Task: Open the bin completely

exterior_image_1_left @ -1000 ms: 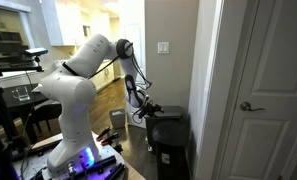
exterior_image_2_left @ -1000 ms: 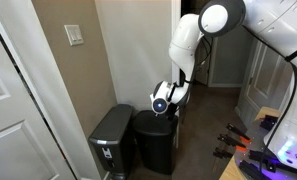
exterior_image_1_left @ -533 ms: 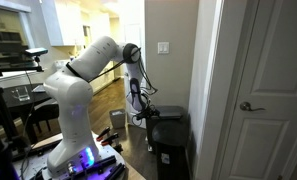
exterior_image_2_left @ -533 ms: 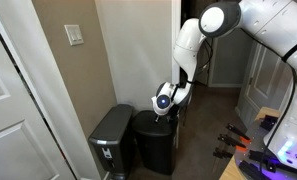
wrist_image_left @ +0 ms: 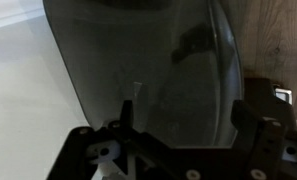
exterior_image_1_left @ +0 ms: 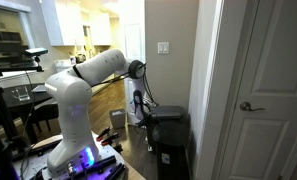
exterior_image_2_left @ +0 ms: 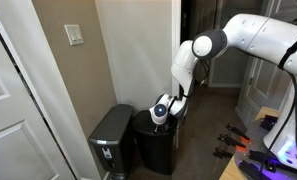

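**Q:** Where is the bin in an exterior view showing the door?

**A:** In an exterior view, the bin (exterior_image_1_left: 168, 142) stands at the wall corner with its lid (exterior_image_1_left: 168, 115) lying flat on top. The gripper (exterior_image_1_left: 142, 110) hangs at the bin's upper edge, on the side facing away from the door (exterior_image_1_left: 258, 60). A light switch (exterior_image_1_left: 164, 47) sits on the wall above the bin. The finger spacing cannot be read here.

**Q:** And in an exterior view showing the grey container?

**A:** In an exterior view, the bin (exterior_image_2_left: 156, 148) stands just beside the grey container (exterior_image_2_left: 112, 142). The gripper (exterior_image_2_left: 163, 110) is directly over the bin's top. Contact cannot be confirmed.

**Q:** What does the wrist view show?

**A:** The bin's dark lid (wrist_image_left: 138, 60) fills most of the frame. The 2 fingers (wrist_image_left: 260, 125) stand wide apart with nothing clamped between them. Wood floor (wrist_image_left: 283, 40) shows past 1 edge of the bin.
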Motion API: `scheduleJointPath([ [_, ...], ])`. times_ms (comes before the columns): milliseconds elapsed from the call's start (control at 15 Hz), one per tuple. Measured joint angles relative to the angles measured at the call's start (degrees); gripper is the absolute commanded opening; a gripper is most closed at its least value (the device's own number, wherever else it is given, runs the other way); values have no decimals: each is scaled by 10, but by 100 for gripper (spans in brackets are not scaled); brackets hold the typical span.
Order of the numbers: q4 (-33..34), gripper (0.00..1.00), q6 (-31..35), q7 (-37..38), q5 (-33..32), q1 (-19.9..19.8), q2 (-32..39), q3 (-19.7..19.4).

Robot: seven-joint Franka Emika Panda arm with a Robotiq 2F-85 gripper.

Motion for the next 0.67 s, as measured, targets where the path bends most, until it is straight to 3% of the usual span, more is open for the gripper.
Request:
scheduleJointPath([
  [667, 180, 100, -15, -262, 206, 25, 147, 6],
])
